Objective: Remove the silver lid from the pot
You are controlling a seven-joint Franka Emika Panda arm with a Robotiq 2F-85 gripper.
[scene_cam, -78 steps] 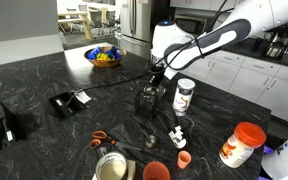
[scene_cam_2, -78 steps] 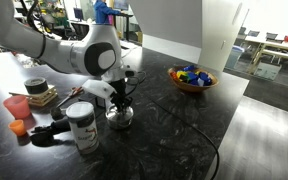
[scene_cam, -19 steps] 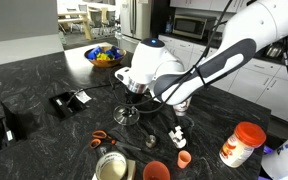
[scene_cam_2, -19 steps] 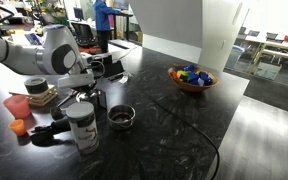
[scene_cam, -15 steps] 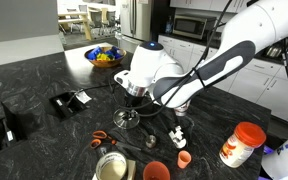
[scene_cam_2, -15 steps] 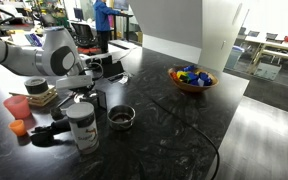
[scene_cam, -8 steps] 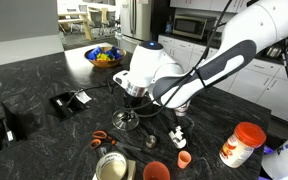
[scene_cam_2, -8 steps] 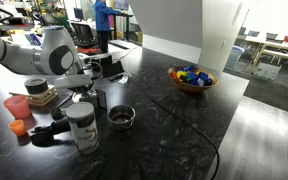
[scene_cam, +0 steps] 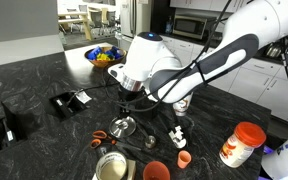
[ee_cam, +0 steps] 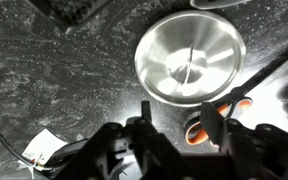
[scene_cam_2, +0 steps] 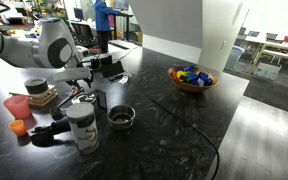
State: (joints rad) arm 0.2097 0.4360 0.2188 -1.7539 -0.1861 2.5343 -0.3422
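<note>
The silver lid [ee_cam: 189, 62] lies flat on the black counter, its knob catching the light; it also shows in an exterior view [scene_cam: 122, 127]. My gripper [ee_cam: 176, 108] hangs open and empty just above the lid's near edge, and shows in both exterior views [scene_cam: 127, 103] [scene_cam_2: 87, 90]. The pot [scene_cam_2: 121, 117] stands uncovered with a dark inside, a little way from the gripper. In an exterior view the arm hides the pot.
Orange-handled scissors [ee_cam: 199, 130] lie beside the lid. A white labelled bottle [scene_cam_2: 81, 127] stands by the pot. A bowl of coloured pieces [scene_cam: 104, 56], a roll of tape [scene_cam: 110, 167], orange cups [scene_cam: 156, 171] and an orange-lidded jar [scene_cam: 242, 143] stand around.
My gripper has moved sideways from the pot, and the lid now lies free below it. The pot has not moved.
</note>
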